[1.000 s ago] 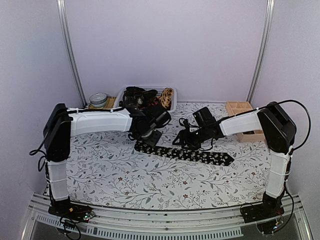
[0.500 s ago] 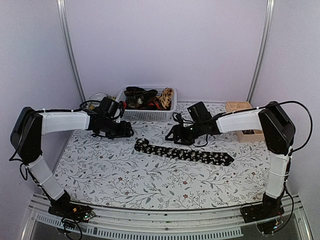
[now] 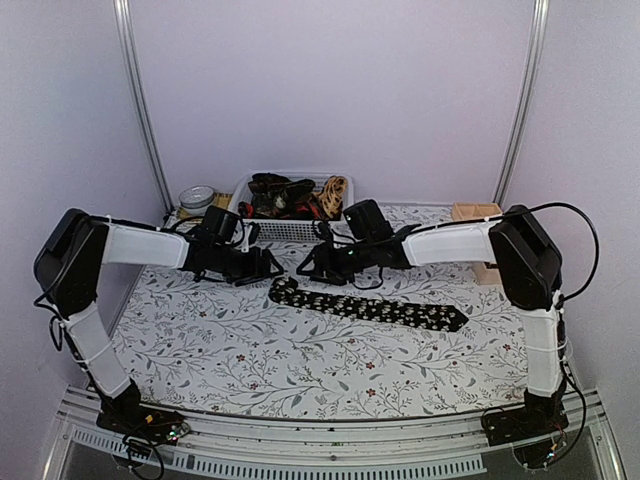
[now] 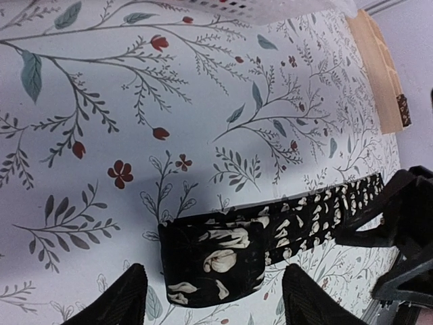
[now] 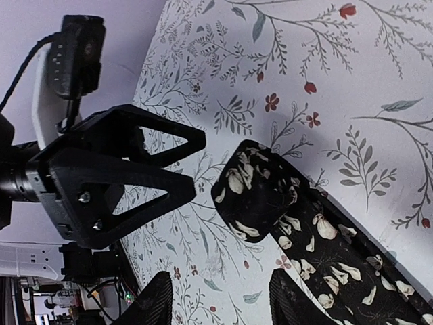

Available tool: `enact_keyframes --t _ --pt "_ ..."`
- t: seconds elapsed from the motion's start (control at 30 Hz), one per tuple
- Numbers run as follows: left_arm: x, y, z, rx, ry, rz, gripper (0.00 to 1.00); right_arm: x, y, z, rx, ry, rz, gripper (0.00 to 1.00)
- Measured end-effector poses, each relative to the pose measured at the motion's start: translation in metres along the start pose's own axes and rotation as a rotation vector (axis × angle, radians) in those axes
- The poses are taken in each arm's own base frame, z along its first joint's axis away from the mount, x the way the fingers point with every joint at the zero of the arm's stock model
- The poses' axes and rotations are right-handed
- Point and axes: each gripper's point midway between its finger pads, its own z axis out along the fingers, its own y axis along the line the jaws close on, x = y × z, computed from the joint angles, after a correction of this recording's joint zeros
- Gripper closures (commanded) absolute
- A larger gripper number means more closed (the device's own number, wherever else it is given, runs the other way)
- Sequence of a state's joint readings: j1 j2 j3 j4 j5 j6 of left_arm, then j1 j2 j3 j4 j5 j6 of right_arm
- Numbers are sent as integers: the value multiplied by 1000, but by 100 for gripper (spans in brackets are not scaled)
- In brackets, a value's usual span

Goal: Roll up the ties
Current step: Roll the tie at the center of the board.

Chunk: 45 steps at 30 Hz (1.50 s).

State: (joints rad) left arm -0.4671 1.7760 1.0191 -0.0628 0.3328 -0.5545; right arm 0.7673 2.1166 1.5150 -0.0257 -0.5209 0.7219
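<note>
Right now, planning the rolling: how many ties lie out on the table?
1: the black flowered tie, stretched across the table, one end folded over. More may be hidden in the basket.

A robot test booth in a lab: plain lilac walls (image 3: 330, 90), metal posts (image 3: 140, 110), robot arms (image 3: 150, 243) bolted to an aluminium rail (image 3: 300, 455), flowered tablecloth (image 3: 300, 370).

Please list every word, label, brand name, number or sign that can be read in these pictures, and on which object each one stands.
None: no readable text shows in any view.
The black necktie with pale flower print and the floral tablecloth carry pattern only.
The white plastic basket, the light wooden box and the stacked round bowls show no lettering; any label there is too small to read.
</note>
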Motion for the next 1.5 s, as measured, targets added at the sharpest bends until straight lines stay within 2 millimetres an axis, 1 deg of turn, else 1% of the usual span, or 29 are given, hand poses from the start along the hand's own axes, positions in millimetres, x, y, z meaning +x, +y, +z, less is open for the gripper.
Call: enact_keyframes --t 0.1,0.2,0.33,0.5,0.63,0.77,1.0,1.3,1.5 --pt "2 1 2 19 4 -3 40 9 -14 17 8 33 43 60" --pt "7 3 5 37 12 -9 42 12 -24 28 11 47 74 66" --pt "12 7 12 49 27 -19 42 13 -26 35 -6 53 96 69" --pt "14 11 16 58 37 -28 43 6 -24 47 -41 46 108 72" --pt "11 10 16 74 27 -26 45 12 -36 57 -34 64 136 76" --pt "8 7 16 94 18 -22 47 16 -44 62 -24 75 158 81" --pt "11 7 21 118 31 -29 49 14 -42 65 -41 74 167 88" --pt "20 12 25 153 50 -56 49 18 -50 74 -44 87 182 93" --pt "29 16 29 174 70 -88 48 18 -51 78 -54 91 188 94"
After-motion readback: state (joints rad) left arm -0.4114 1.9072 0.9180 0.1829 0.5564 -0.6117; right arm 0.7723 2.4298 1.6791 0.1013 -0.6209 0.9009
